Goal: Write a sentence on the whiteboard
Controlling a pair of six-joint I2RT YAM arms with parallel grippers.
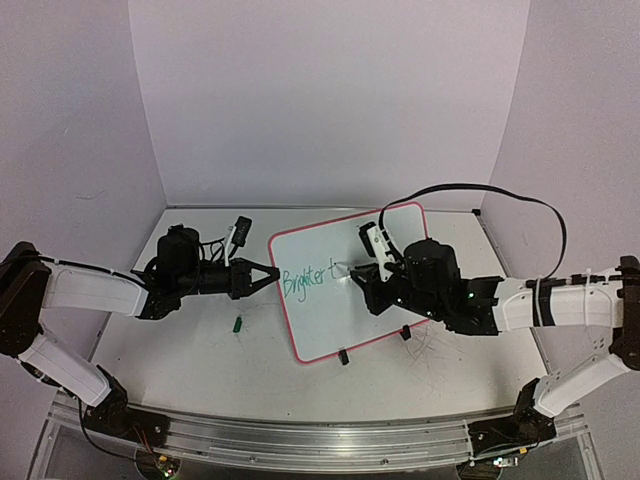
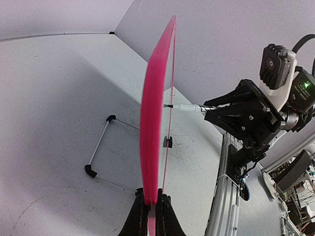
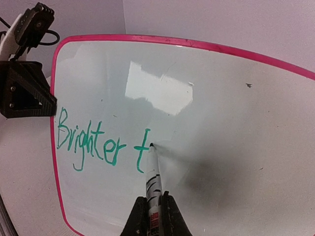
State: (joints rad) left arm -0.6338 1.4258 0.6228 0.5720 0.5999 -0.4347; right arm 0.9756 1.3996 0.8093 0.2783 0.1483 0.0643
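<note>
Overhead, the whiteboard (image 1: 345, 325) sits mid-worktop (image 1: 180, 340). The left end effector (image 1: 270, 273) is pinched on its left edge, and the right end effector (image 1: 368, 285) is at its face. From the left wrist, the closed jaws clamp the pink frame while the marker (image 2: 184, 107) tip touches the board. From the right wrist, the fingers are closed around the marker, and the sentence (image 3: 93, 140) reads "Brighter t". Writing appears to be mid-word; the next stroke likely calls for light, steady pressure just right of the "t".
</note>
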